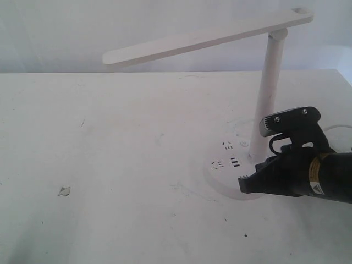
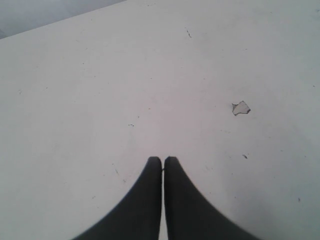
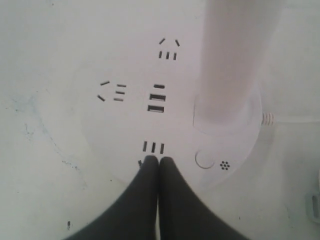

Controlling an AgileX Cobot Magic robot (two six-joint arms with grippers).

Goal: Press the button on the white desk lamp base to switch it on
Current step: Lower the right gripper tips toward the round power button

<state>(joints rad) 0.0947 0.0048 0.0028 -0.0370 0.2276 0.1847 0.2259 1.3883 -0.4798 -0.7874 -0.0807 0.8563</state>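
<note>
Right arm comes in low from the right edge of the exterior view, forearm near level over the table (image 1: pixel 137 165), wrist camera mount riding on top. Right gripper (image 1: pixel 242 184) points left at the near-right rim of the base (image 1: pixel 220 179).

Right wrist view: right gripper (image 3: pixel 159 161) has both fingers (image 3: pixel 145 200) pressed together with nothing between them. The tips are over the base (image 3: pixel 125 125) edge, just beside a row of three slots (image 3: pixel 153 147). Can't tell if the tips touch the plastic or sit just above it.

The button (image 3: pixel 204 159) is not under the tips. It sits close by to one side, on the pole side, next to a small cluster of holes (image 3: pixel 225 165). USB slots (image 3: pixel 156 102) are further in, past the three-slot row. The pole (image 3: pixel 235 65) rises from the base behind the button, and the cable (image 3: pixel 295 120) leaves the base beyond it.

The lamp (image 1: pixel 269 93) stands at the right of the table. Its pole leans slightly and its head (image 1: pixel 209 37) reaches out to the left above the table.

The left arm is out of the exterior view. Left wrist view: left gripper (image 2: pixel 163 161) is fully closed, holding nothing, pointing nearly level above bare table (image 2: pixel 100 75). It is well away from the lamp. A chip (image 2: pixel 241 107) in the surface lies near it; the same chip (image 1: pixel 64 191) shows far left in the exterior view.
</note>
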